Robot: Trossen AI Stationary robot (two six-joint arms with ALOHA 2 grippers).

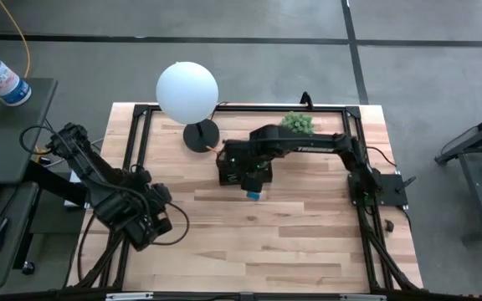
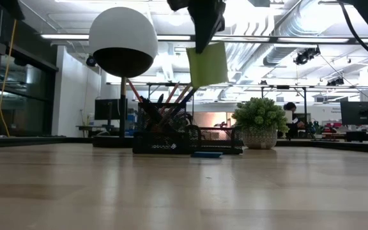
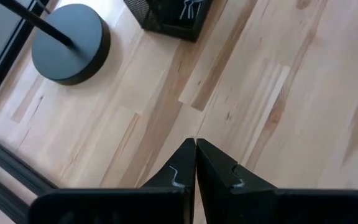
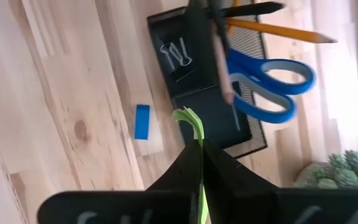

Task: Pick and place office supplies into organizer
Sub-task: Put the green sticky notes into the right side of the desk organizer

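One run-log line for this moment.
right tool: shut on sticky-note pad, above organizer | left tool: shut, empty, waiting | blue block: on table

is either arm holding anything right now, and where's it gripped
The right gripper holds the lime-green sticky-note pad, its fingers pinching the pad's top edge, above the organizer. The left gripper is shut on nothing.

**Colours on the light wood table**

The lime-green paper sticky-note pad (image 4: 190, 121) is the brightest thing. The plastic-handled scissors (image 4: 272, 87) are blue, like the small flat blue block (image 4: 142, 121). The rectangular mesh organizer (image 4: 194, 74) is smoky black; one wooden pencil (image 4: 278, 31) is orange.
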